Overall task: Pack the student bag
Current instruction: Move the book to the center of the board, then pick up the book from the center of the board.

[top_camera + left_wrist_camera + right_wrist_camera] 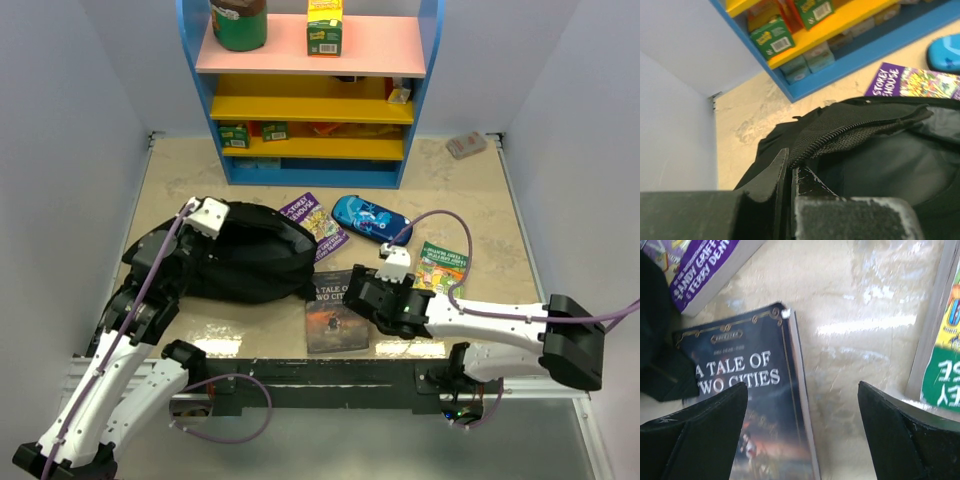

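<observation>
Student bag (250, 265) slumps at the left of the table (470, 200), my left hand (789, 172) pinched shut on its zippered rim to hold the mouth up; my right hand (802, 395) hovers spread wide over the right edge of the dark novel (338, 312). That novel lies flat, so my fingers may skid off it or shove it into the green book (441, 268), and a slipped rim would close the bag. Counted: one bag, three books including a purple book (318, 222), one blue pencil case (368, 217)
</observation>
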